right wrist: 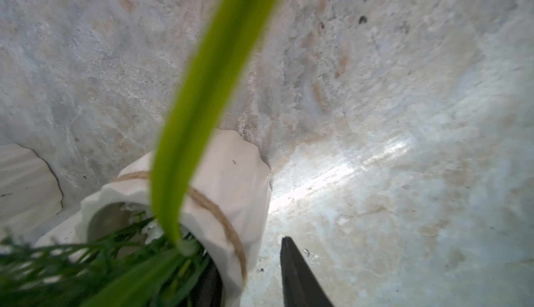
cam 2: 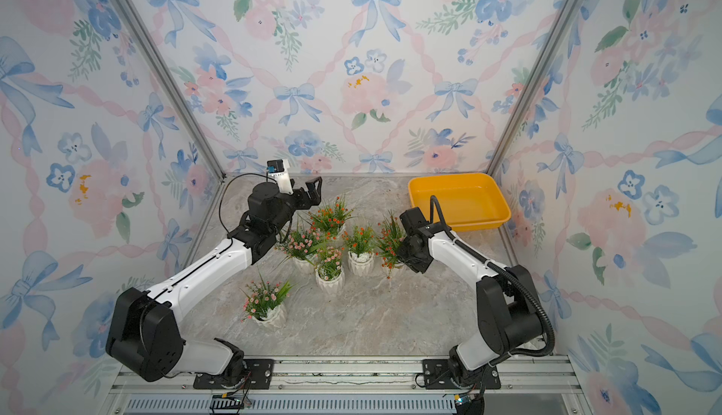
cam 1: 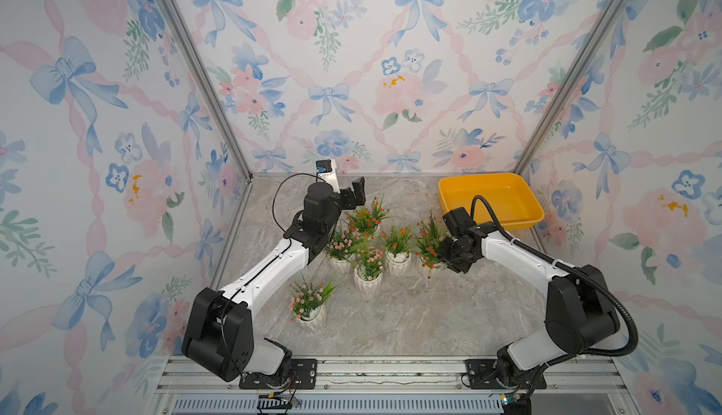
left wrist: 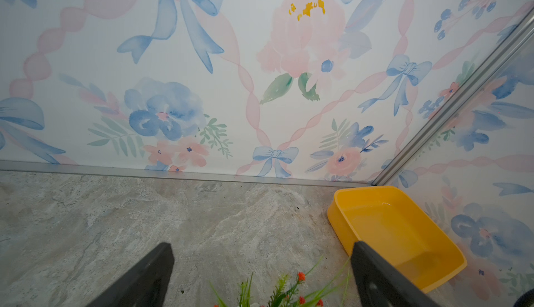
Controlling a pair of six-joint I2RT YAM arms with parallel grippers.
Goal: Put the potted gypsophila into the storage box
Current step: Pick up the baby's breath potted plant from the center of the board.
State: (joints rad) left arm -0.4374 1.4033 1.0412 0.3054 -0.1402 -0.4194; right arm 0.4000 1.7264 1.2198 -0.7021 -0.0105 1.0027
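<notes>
R gripper [right wrist: 247, 259] part-open astride potted gypsophila [right wrist: 231, 181] rim — L gripper [left wrist: 261, 245] wide, empty

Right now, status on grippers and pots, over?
Left gripper open, raised. Right gripper astride rim of rightmost pot, grip unconfirmed. Tray empty. Neighbour pot close beside.

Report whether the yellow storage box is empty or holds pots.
Empty: the storage box shows only bare yellow floor in both top views; all six potted gypsophila are outside it.

Right jaws' grip hidden by blurred gypsophila [right wrist: 202, 103].
</notes>
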